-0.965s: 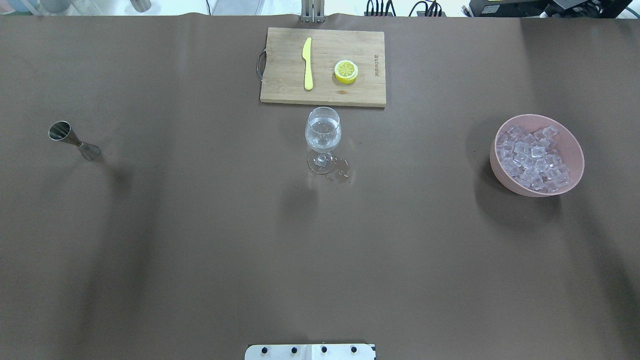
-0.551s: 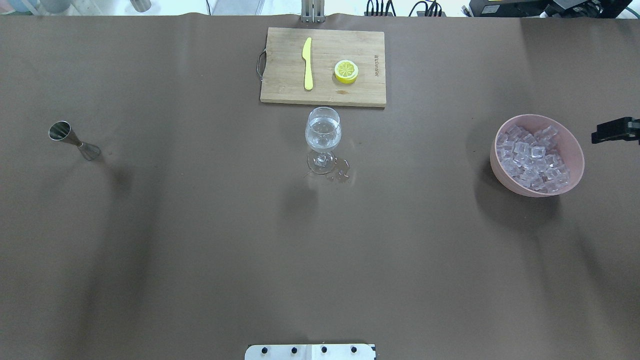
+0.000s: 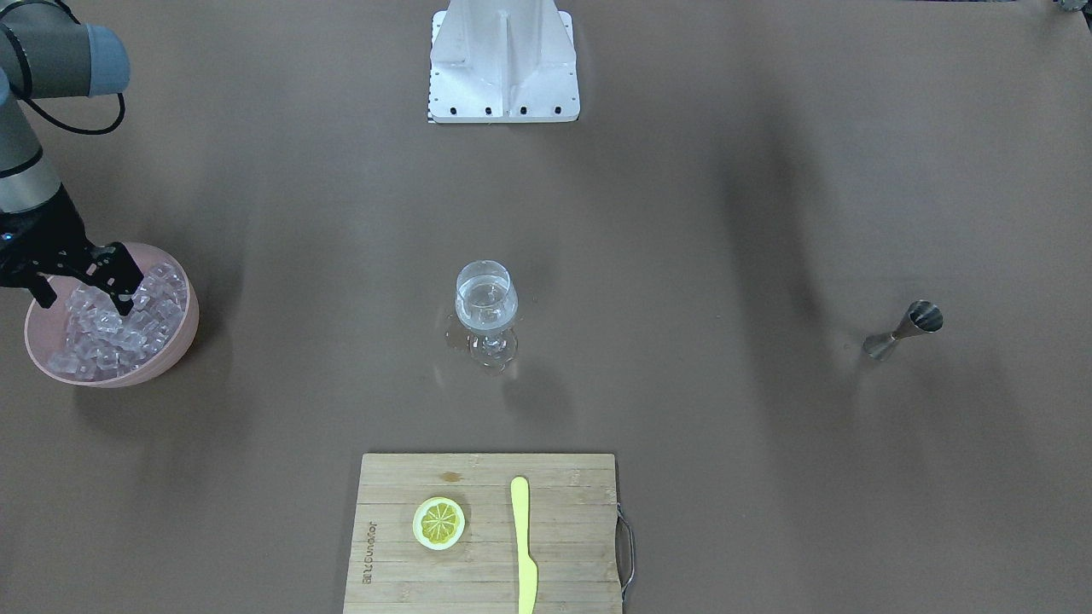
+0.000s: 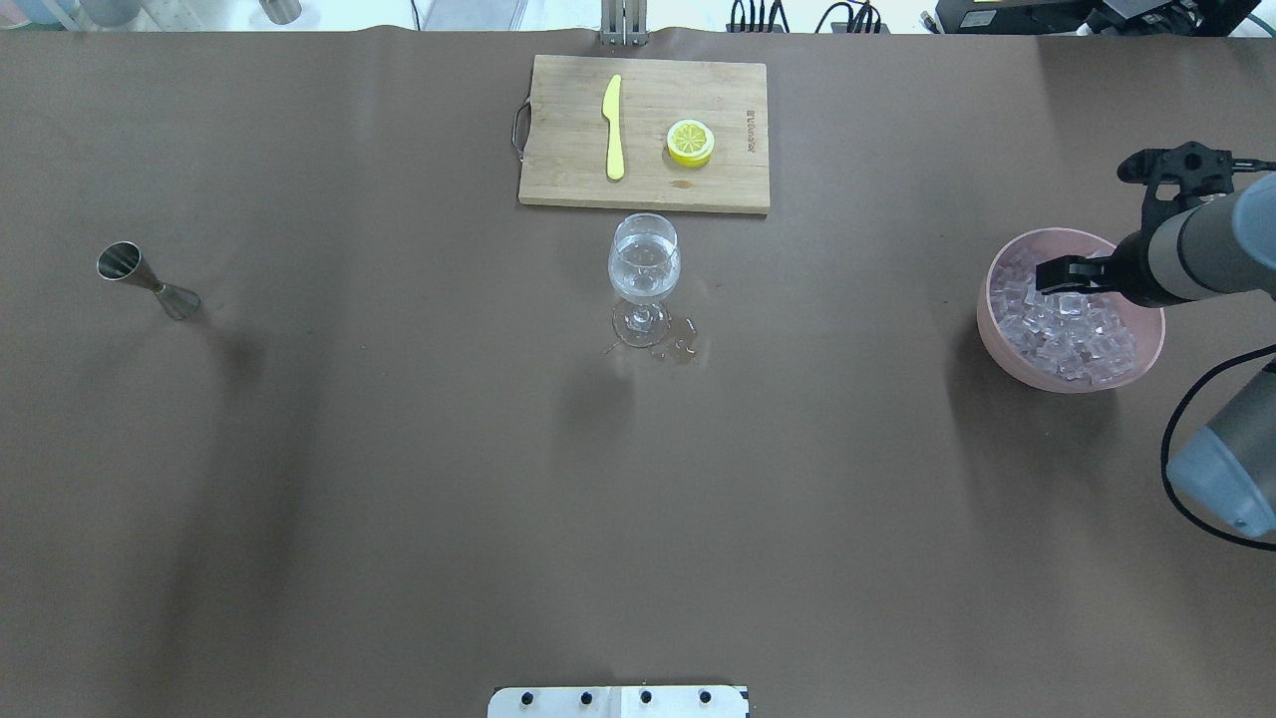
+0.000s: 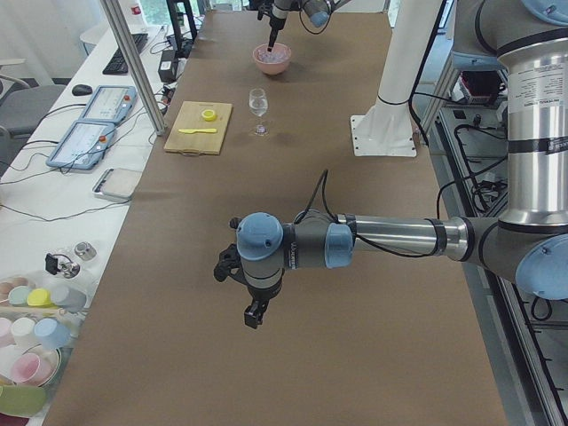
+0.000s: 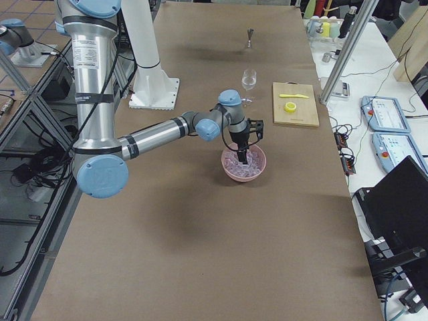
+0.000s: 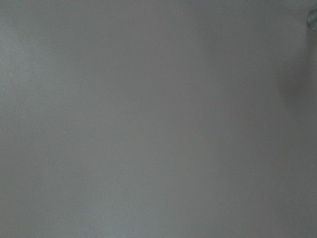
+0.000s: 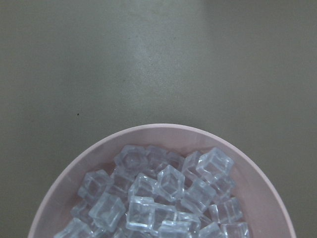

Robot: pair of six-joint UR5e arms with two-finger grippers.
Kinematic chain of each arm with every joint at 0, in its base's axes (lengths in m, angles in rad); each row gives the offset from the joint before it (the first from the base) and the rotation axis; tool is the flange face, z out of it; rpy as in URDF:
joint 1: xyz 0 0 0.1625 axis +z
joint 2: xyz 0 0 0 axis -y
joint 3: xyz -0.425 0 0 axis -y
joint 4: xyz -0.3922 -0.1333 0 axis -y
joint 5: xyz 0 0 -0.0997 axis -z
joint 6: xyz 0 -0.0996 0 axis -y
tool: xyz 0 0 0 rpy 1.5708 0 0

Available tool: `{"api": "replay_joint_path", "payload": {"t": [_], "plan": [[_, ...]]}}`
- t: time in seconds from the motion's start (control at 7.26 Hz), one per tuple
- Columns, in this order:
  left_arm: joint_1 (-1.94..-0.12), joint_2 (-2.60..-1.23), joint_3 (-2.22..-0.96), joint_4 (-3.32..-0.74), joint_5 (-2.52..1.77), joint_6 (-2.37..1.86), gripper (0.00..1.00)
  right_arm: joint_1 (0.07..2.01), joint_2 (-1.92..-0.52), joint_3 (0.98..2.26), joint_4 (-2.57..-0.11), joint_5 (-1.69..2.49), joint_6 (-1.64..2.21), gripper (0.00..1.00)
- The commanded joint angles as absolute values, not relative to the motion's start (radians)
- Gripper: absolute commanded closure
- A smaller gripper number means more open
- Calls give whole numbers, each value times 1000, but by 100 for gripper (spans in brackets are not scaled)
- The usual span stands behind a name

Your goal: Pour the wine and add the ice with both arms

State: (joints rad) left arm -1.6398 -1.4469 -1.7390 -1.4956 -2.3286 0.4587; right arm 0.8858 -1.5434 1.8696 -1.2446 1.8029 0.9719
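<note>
A pink bowl [image 4: 1005,344] full of ice [image 4: 1067,334] stands at the table's right. My right gripper [image 3: 85,304] is open, pointing down over the bowl, its fingertips [image 3: 121,294] a little above the top cubes and holding nothing. The right wrist view shows the ice [image 8: 163,193] in the bowl [image 8: 163,128] just below. A wine glass [image 4: 644,264] with clear wine stands at the centre. A steel jigger [image 4: 148,281] stands at the far left. My left gripper [image 5: 254,315] hangs above bare table, seen only in the exterior left view; I cannot tell if it is open.
A wooden cutting board [image 4: 648,184] with a yellow knife [image 4: 612,127] and a lemon half [image 4: 690,142] lies behind the glass. A small puddle [image 4: 684,348] lies by the glass's foot. The white base bracket [image 4: 618,701] is at the near edge.
My right arm has come in from the right edge and its gripper now hangs over the bowl of ice. Glass, jigger and board have not moved.
</note>
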Motion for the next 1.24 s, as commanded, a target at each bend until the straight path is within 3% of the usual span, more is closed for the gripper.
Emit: {"api": "replay_joint_path", "payload": {"t": [0.0,0.28,0.55,0.69,0.96,1.1], "plan": [[-1640,-1448,-1736,-1496,-2329,459,2,844,-1528,1833,-1244,1735,980,22],[-1640,-1451,-1733,-1496,-2329,457,2,845,-1540,1833,-1244,1732,979,38],[-1640,-1451,-1733,-1496,-2329,457,2,844,-1551,1835,-1244,1718,979,42],[-1640,-1451,-1733,-1496,-2329,457,2,842,-1551,1835,-1246,1715,979,50],[-1640,-1451,-1733,-1496,-2329,457,2,842,-1551,1836,-1246,1718,979,100],[-1640,-1451,-1733,-1496,-2329,457,2,842,-1548,1844,-1244,1723,979,100]]}}
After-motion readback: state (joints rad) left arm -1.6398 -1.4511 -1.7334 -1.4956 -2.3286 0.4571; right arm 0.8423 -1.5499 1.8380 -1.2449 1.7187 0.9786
